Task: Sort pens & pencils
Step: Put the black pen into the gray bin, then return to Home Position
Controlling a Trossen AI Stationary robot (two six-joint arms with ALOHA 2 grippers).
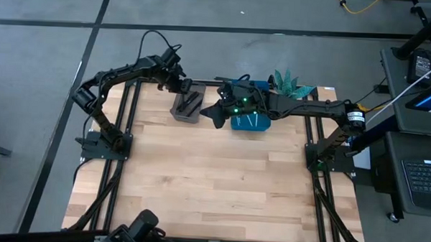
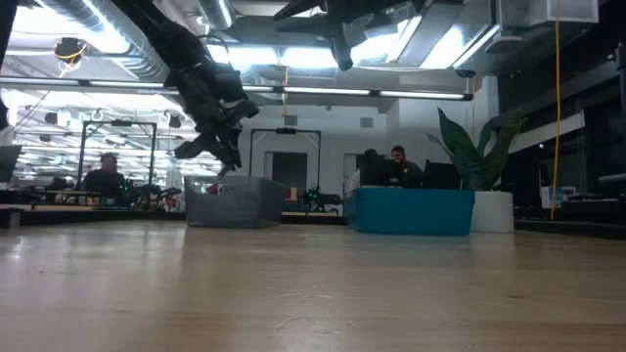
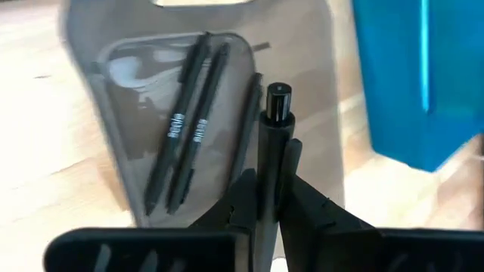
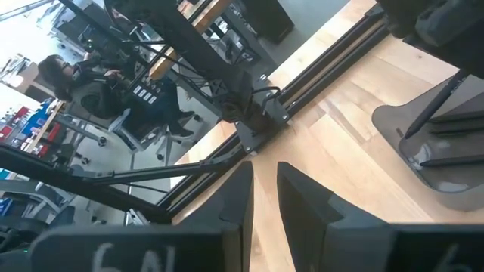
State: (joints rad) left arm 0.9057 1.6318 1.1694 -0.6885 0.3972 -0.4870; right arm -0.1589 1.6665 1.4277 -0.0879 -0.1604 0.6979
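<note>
- My left claw (image 3: 268, 208) is clamped on a black pen (image 3: 272, 159), hanging over the grey tray (image 1: 187, 106) near the surface's far edge.
- Right claw (image 4: 261, 200) hovers slightly parted, empty, between the tray and the blue bin (image 1: 251, 121).
- I see broad bare surface (image 1: 213, 178) nearer me.

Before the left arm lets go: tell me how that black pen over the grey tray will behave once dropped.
The black pen looks stiff and light, held upright in the left hand. Being round and slim, it may roll, but the grey tray is dished, so it should settle beside the pens lying there.
</note>
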